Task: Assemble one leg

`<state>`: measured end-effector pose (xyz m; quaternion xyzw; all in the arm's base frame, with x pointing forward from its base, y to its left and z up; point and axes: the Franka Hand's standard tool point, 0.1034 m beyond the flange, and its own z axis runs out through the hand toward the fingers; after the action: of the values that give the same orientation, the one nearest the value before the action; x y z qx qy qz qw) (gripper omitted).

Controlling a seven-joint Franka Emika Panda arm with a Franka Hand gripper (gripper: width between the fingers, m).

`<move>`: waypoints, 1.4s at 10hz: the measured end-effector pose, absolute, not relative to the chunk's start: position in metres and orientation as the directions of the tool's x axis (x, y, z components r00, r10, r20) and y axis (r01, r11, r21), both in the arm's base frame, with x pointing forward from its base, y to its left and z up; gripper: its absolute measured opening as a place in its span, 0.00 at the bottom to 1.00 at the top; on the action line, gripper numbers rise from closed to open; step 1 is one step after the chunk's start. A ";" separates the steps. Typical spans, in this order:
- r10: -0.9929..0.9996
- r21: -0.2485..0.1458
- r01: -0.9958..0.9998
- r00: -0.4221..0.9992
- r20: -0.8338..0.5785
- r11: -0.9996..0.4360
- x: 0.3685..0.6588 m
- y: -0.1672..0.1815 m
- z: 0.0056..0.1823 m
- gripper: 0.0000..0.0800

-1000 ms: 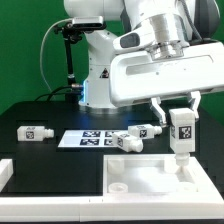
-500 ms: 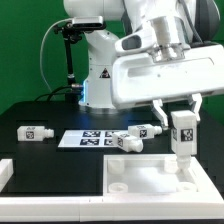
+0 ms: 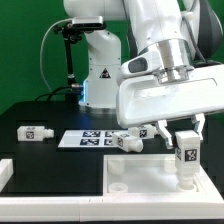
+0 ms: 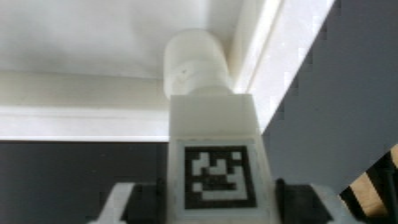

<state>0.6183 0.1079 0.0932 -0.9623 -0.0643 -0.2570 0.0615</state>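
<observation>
My gripper [image 3: 186, 142] is shut on a leg [image 3: 185, 155], a white peg-block with a tag sticker, held upright over the near right corner of the large white square panel [image 3: 150, 190]. The leg's lower end touches or nearly touches the panel. In the wrist view the leg [image 4: 214, 130] runs from between my fingers [image 4: 139, 200] toward the panel's raised rim [image 4: 107, 95]. Other legs lie on the black table: one at the exterior view's left [image 3: 34, 133], and two more beside the marker board [image 3: 125, 141] [image 3: 143, 130].
The marker board [image 3: 88, 139] lies flat on the black table behind the panel. The robot's base [image 3: 100, 70] stands at the back with a cable post [image 3: 68, 55] on its left. A white strip [image 3: 4, 172] lies at the exterior view's left edge.
My gripper has gone down and slightly to the exterior view's right with the leg, bringing the leg's lower end onto the panel's corner.
</observation>
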 end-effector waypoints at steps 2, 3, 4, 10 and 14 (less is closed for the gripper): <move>0.091 -0.087 0.155 0.858 0.506 -0.984 0.622 0.108 0.093 0.36; 0.089 -0.086 0.153 0.856 0.509 -0.984 0.625 0.107 0.092 0.36; 0.085 -0.086 0.149 0.857 0.508 -0.985 0.626 0.103 0.090 0.36; 0.078 -0.081 0.141 0.844 0.530 -0.987 0.626 0.104 0.080 0.36; 0.079 -0.078 0.143 0.839 0.538 -0.987 0.626 0.106 0.080 0.36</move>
<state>0.6258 0.1063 0.0805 -0.9572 -0.0579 -0.2776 0.0577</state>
